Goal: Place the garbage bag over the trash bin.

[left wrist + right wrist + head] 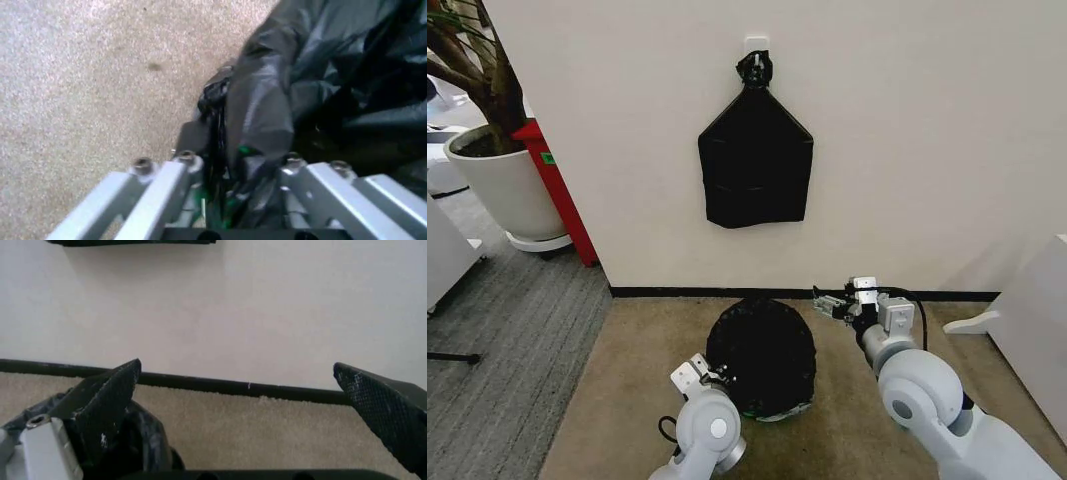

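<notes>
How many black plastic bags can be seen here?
2: the garbage bag draped over the trash bin on the floor, and a flat bag bundle hanging on the wall.

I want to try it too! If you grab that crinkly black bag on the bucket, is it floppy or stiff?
Probably floppy: the garbage bag drapes in rumpled folds over the trash bin. Likely slippery, since its glossy film shines beside the left pincer, which is letting go of a fold. It seems light and thin, so a hard tug might tear it.
</notes>
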You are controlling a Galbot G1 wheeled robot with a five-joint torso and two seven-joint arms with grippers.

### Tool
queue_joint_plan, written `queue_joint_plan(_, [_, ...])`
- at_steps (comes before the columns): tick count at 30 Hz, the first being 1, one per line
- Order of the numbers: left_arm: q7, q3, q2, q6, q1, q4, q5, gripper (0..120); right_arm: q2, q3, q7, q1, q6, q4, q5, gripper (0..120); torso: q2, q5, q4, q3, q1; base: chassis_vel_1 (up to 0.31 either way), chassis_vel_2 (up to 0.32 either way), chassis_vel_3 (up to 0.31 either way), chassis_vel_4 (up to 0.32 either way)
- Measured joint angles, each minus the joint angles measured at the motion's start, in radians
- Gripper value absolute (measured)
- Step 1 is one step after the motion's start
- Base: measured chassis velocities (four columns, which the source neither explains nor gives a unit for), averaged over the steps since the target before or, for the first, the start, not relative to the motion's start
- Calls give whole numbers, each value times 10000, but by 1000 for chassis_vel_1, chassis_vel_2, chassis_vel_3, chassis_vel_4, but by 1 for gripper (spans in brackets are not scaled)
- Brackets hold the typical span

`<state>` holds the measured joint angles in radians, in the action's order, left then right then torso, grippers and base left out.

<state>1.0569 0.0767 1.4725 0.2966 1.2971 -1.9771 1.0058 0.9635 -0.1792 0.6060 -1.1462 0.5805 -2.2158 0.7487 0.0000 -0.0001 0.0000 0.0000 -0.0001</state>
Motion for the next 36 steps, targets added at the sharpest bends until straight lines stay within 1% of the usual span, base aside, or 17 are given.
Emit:
queue_joint_plan(1, [0,-1,-41,1,1,-28,0,30,0,10,-1,32,-1,17,-2,100,0,0,0,0,0,0,0,0,0])
queue_joint_plan(2, [0,-1,-58,1,3,-42,0,32,0,17,-3,48,-2,24,-4,100,0,0,0,0,0,0,0,0,0])
queue_joint_plan(3, [-14,-3,-107,1,26,-83,-1,39,0,42,-11,82,-5,38,-15,100,0,0,0,0,0,0,0,0,0])
queue_joint_plan(4, [-35,-4,-132,-1,45,-109,-4,42,3,57,-18,95,-5,45,-23,100,0,-1,0,0,0,0,0,0,0])
queue_joint_plan(5, [-35,-4,-132,-1,45,-109,-4,42,3,57,-18,95,-5,45,-23,100,0,-1,0,0,0,0,0,0,0])
queue_joint_plan(8, [-212,-7,-229,-54,133,-248,-131,52,51,140,-37,162,-7,77,-71,100,0,0,0,0,0,0,0,0,0])
queue_joint_plan(10, [-756,-37,-375,-370,280,-361,-632,64,117,230,-46,251,-29,119,-104,100,0,0,0,0,0,0,0,0,0])
queue_joint_plan(11, [-1032,-47,-466,-515,346,-411,-855,67,134,281,-46,299,-80,147,-123,100,0,-1,0,0,0,0,0,0,0])
queue_joint_plan(12, [-1032,-47,-466,-515,346,-411,-855,67,134,281,-46,299,-80,147,-123,100,0,-1,0,0,0,0,0,0,0])
queue_joint_plan(15, [-1668,-46,-746,-796,463,-515,-1336,79,182,376,-45,395,-151,196,-140,100,0,3,1,0,0,0,0,0,0])
queue_joint_plan(16, [-1953,-34,-920,-962,488,-543,-1610,86,223,423,-42,417,-166,207,-156,100,0,2,0,0,0,0,0,0,0])
queue_joint_plan(17, [-2066,-18,-987,-1029,491,-555,-1702,87,238,440,-42,419,-168,207,-167,100,0,2,1,0,0,0,0,0,0])
queue_joint_plan(19, [-2382,41,-1197,-1218,507,-684,-1873,96,296,479,-42,419,-168,207,-205,100,0,2,0,0,0,0,0,0,0])
queue_joint_plan(24, [-2519,88,-1339,-1319,645,-934,-1998,100,343,497,-45,431,-169,225,-257,100,0,1,0,0,0,0,0,0,0])
queue_joint_plan(28, [-2535,54,-1314,-1389,878,-996,-2336,99,356,539,-45,476,-171,227,-268,100,0,0,0,0,0,0,0,0,0])
queue_joint_plan(32, [-2745,18,-1289,-1682,1126,-1069,-3135,98,336,628,-44,576,-170,244,-272,100,0,0,0,0,0,0,0,0,0])
queue_joint_plan(36, [-3343,85,-1377,-2054,1335,-1268,-3695,97,377,715,-44,652,-170,286,-307,100,0,0,0,0,0,0,0,0,0])
